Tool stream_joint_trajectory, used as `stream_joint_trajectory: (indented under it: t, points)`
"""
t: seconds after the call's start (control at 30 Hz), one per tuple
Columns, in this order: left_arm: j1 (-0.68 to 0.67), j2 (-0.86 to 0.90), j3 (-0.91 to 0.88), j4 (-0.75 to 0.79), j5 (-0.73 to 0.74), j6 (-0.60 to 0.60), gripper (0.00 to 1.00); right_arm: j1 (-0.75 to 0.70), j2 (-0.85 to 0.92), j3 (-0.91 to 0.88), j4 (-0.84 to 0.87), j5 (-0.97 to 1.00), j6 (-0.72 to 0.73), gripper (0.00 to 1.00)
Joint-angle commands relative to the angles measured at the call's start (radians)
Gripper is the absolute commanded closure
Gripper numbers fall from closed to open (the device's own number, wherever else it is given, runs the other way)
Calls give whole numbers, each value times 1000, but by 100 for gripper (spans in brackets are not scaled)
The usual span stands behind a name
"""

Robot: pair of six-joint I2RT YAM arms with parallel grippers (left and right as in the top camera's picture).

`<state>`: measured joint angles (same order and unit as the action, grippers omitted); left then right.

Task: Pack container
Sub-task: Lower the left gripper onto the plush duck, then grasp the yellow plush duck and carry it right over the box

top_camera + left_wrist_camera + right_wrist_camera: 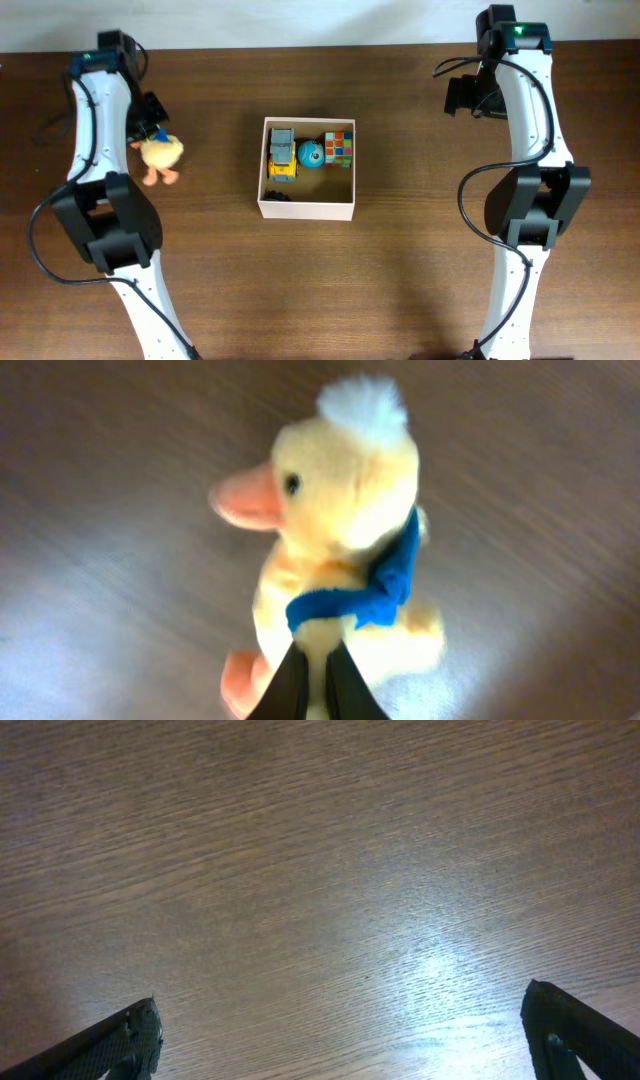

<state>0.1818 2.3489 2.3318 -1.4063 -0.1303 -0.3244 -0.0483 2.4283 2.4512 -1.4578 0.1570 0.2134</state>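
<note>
The container [306, 209] is a square shallow box with white walls and a tan inside, at the middle of the table. It holds a yellow toy truck [282, 155], a blue ball [310, 154] and a colour cube [339, 148]. A yellow plush duck [160, 155] with a blue scarf is at the left, apart from the box. My left gripper [318, 680] is shut on the duck [340, 530] at its body. My right gripper [340, 1040] is open and empty over bare table at the far right.
A small dark object [276, 196] lies in the box's front left corner. The brown wooden table [400, 280] surrounds the box. Both arm bases stand near the front edge.
</note>
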Motion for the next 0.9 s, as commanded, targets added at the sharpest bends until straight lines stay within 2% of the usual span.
stream_joint_trajectory:
  t: [0.0,0.23,0.5,0.67,0.87]
  points:
    - [-11,-6,175,-61,11,207,98,-6,2,0,0,5,12,1]
    - [-83,-6,437,-137,20,487,98,-6,2,0,0,5,12,1]
    - [-257,-6,511,-116,136,755,98,-6,2,0,0,5,12,1]
    - [-370,-6,511,-98,227,816,98,-6,2,0,0,5,12,1]
    - [-461,-6,511,-98,221,863,98,-6,2,0,0,5,12,1]
